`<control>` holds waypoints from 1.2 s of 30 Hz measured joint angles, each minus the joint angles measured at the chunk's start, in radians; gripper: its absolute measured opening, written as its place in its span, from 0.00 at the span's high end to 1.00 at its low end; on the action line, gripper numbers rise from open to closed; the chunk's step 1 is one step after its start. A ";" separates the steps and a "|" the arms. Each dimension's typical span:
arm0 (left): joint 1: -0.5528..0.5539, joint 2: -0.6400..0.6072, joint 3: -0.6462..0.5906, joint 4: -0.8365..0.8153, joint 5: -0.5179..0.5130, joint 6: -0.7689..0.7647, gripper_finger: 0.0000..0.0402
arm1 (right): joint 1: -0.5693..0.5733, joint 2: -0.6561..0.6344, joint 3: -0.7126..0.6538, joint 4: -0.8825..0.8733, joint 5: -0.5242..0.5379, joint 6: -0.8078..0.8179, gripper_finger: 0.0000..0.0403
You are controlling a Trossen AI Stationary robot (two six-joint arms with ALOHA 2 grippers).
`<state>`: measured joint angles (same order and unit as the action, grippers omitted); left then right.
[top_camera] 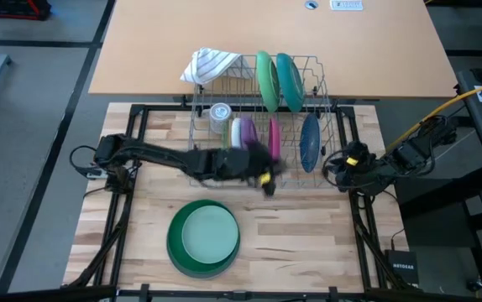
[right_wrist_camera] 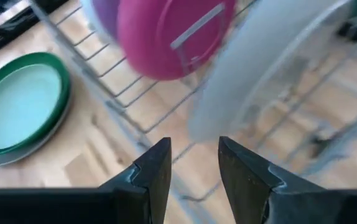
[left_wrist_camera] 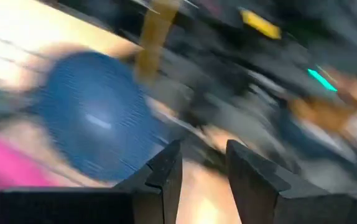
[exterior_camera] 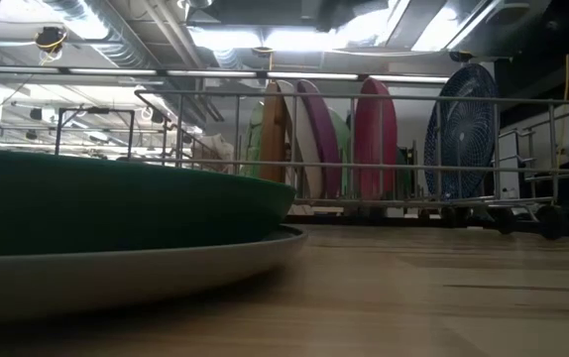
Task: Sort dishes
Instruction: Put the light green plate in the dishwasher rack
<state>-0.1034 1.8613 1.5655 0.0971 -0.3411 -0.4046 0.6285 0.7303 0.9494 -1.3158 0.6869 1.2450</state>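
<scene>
Left wrist view: my left gripper [left_wrist_camera: 203, 165] stands slightly parted, holding nothing, blue plate [left_wrist_camera: 94, 121] just ahead in the rack [top_camera: 325, 92]. My right gripper [right_wrist_camera: 194, 162] moves, parted, empty, beside the rack.

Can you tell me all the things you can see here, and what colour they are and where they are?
Stacked dishes: dark green bowl with a pale teal one inside, on a pale plate, on the wooden table's near side.
Wire rack: one, silver, at the middle of the table's far edge.
Upright plates in the rack: green and teal at the back, blue at right, pink and purple in the middle.
Glass: one, clear, in the rack's left part.
Cloth: one, striped white, over the rack's far left corner.
Left gripper: dark, jaws open, at the rack's front, empty.
Right gripper: dark, jaws open, beside the rack's right end, empty.
</scene>
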 joint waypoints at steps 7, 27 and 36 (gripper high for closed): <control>-0.201 -0.002 0.000 -0.251 0.185 -0.016 0.72 | 0.000 0.008 -0.186 0.374 -0.125 -0.116 0.66; -0.607 0.000 -0.001 -1.031 0.181 -0.228 0.72 | 0.000 0.299 -0.345 1.051 -0.359 -0.150 0.66; -0.695 0.001 -0.054 -1.074 0.181 -0.225 0.72 | 0.000 0.362 -0.345 1.216 -0.367 -0.147 0.66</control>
<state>-0.7980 1.8626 1.5114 -0.9764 -0.1600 -0.6292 0.6289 1.0927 0.6041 -0.0996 0.3202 1.0981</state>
